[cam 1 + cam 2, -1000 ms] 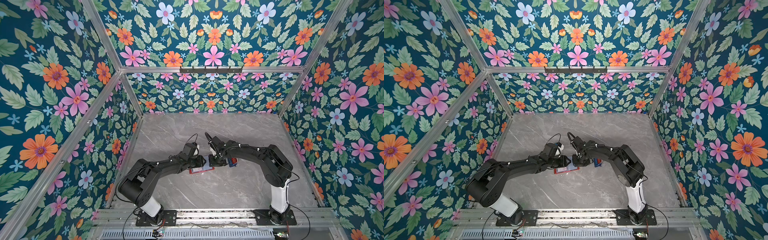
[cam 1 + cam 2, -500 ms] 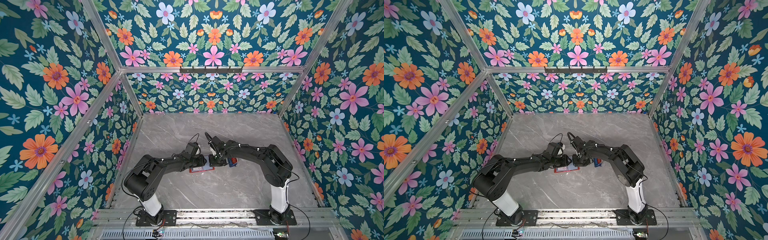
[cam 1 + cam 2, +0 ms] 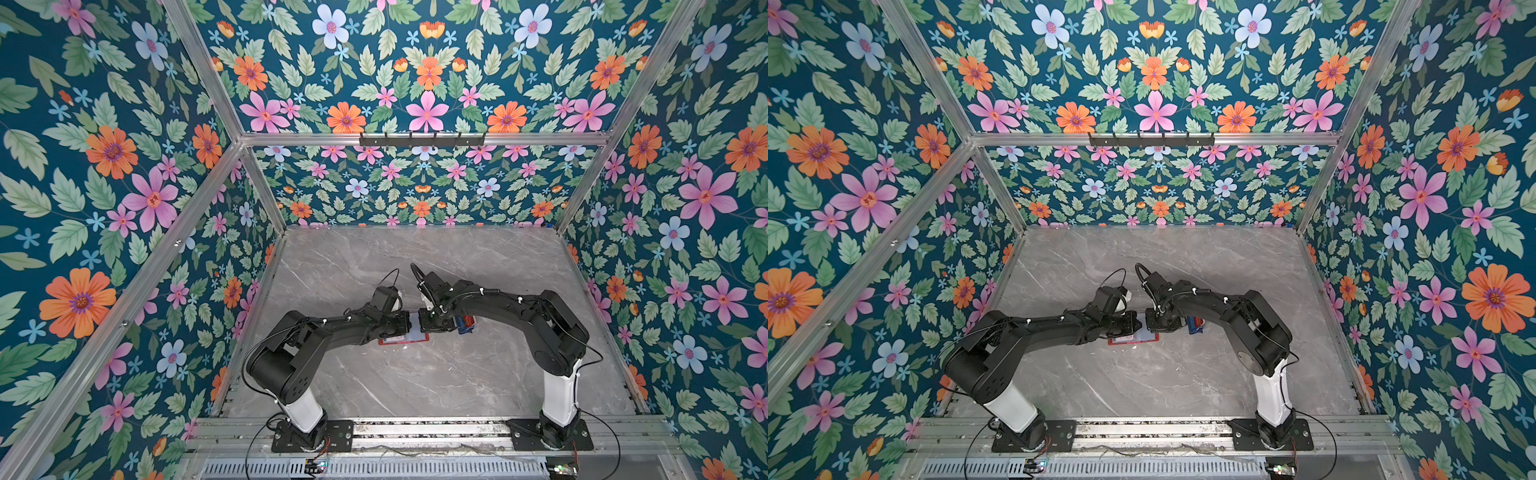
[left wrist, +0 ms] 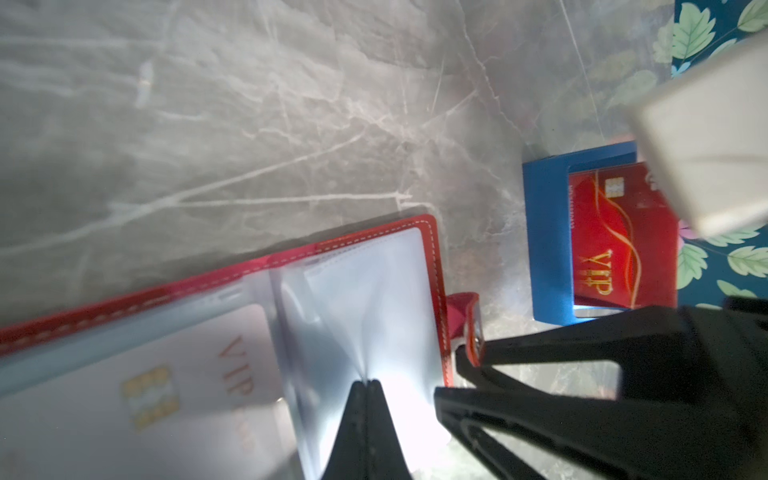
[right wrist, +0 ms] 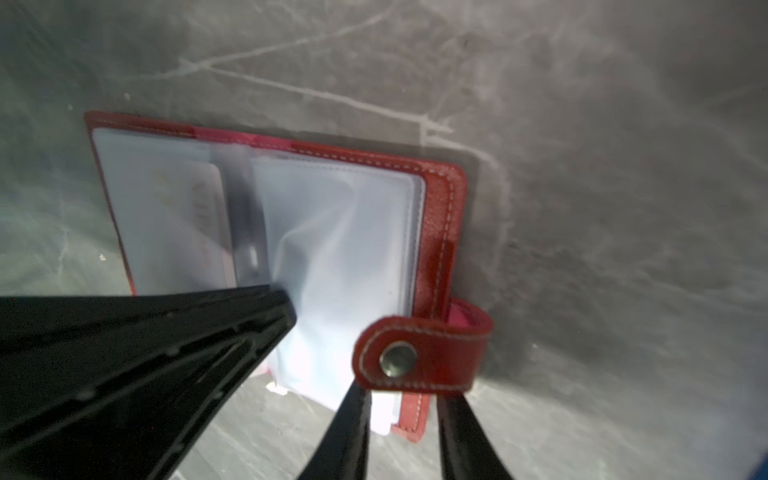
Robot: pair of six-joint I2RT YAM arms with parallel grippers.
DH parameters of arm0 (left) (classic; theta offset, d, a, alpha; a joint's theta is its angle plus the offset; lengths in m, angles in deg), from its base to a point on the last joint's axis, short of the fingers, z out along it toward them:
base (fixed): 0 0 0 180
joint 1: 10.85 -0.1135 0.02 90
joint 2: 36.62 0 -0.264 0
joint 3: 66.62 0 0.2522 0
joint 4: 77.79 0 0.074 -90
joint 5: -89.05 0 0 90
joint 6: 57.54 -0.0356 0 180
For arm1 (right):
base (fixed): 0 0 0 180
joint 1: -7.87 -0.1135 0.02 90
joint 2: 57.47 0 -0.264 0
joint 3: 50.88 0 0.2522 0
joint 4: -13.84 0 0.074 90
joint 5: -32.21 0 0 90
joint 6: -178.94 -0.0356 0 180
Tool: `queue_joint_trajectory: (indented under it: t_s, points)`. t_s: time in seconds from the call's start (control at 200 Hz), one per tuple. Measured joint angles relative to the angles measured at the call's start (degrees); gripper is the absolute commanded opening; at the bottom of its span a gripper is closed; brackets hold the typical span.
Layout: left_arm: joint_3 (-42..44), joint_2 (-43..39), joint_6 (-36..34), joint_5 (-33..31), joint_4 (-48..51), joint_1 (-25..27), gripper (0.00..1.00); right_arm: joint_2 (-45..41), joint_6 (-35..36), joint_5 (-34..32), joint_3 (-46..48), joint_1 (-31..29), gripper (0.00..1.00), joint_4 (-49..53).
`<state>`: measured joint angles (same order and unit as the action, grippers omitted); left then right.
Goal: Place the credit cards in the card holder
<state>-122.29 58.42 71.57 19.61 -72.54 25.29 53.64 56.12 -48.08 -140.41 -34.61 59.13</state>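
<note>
The card holder [image 4: 432,232] lies open on the table, red with pale clear sleeves; in both top views its red edge [image 3: 403,340] [image 3: 1133,340] and part of the sleeves show under the arms. My left gripper [image 4: 365,384] is shut, pinching a clear sleeve [image 5: 340,249] of the right-hand page. One card [image 4: 166,374] with a gold chip and VIP lettering shows pale through a left-hand sleeve. A red credit card [image 4: 623,237] lies in a small blue tray [image 4: 546,232]. My right gripper [image 5: 403,395] stands with jaws apart at the holder's outer edge. The snap tab [image 5: 419,353] curls in front of its tips.
The blue tray [image 3: 464,326] [image 3: 1196,325] sits just right of the holder, under my right arm. Both arms meet over the middle of the grey marble table [image 3: 415,382]. Flowered walls close in the left, right and back.
My left gripper has shut on the clear sleeve, and the left arm's elbow has drawn in. The right gripper has stayed where it was.
</note>
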Motion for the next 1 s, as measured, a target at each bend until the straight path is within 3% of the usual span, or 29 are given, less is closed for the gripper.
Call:
queue_joint_trajectory:
  t_s: [0.34, 0.71, 0.86, 1.0]
  points:
    - [0.76, -2.43, 0.11, -2.10, 0.87, 0.02, 0.00, -1.33, -1.11, -2.82, 0.42, -0.13, 0.20, 0.09]
    - [1.62, -3.30, 0.09, -2.54, 0.83, 0.02, 0.00, 2.73, 0.02, -0.26, -4.07, -1.51, 0.28, 0.50]
    - [2.19, -4.55, -0.02, -2.80, 0.92, 0.07, 0.26, 2.73, 0.07, 1.20, -4.22, -1.53, 0.33, 0.24]
    - [3.28, -9.09, -0.13, -6.14, 2.27, 0.20, 0.36, 2.73, 0.15, 4.39, -4.07, -1.51, 0.35, -1.64]
